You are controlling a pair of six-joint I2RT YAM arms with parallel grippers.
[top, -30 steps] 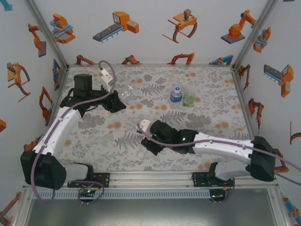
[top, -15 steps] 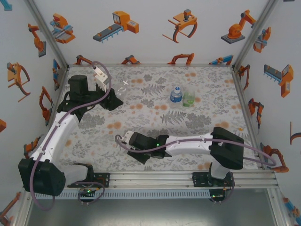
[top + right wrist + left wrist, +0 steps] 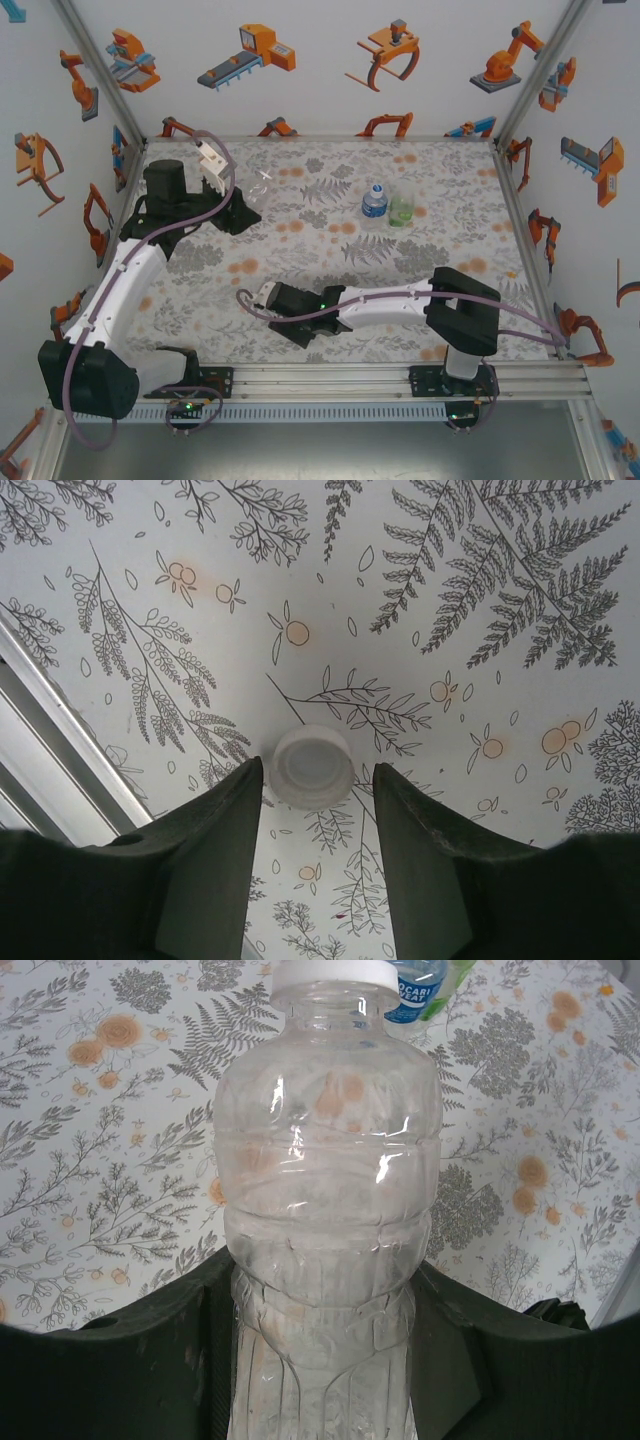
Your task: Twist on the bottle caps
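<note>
Left wrist view is showing the left gripper [image 3: 320, 1305] clamping the clear bottle [image 3: 325, 1160] between its fingers, a white cap [image 3: 333, 972] sitting on its neck; the right gripper [image 3: 313, 810] is standing open, holding nothing, straddling a loose cap [image 3: 312, 767] lying on the table [image 3: 480, 580].

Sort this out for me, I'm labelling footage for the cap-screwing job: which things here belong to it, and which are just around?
Job: clear bottle in the left end effector; blue-label bottle; green-tinted bottle; loose white cap, flanked by the open right end effector.
Just around: floral table cover; robot stickers on the walls; metal rail.
</note>
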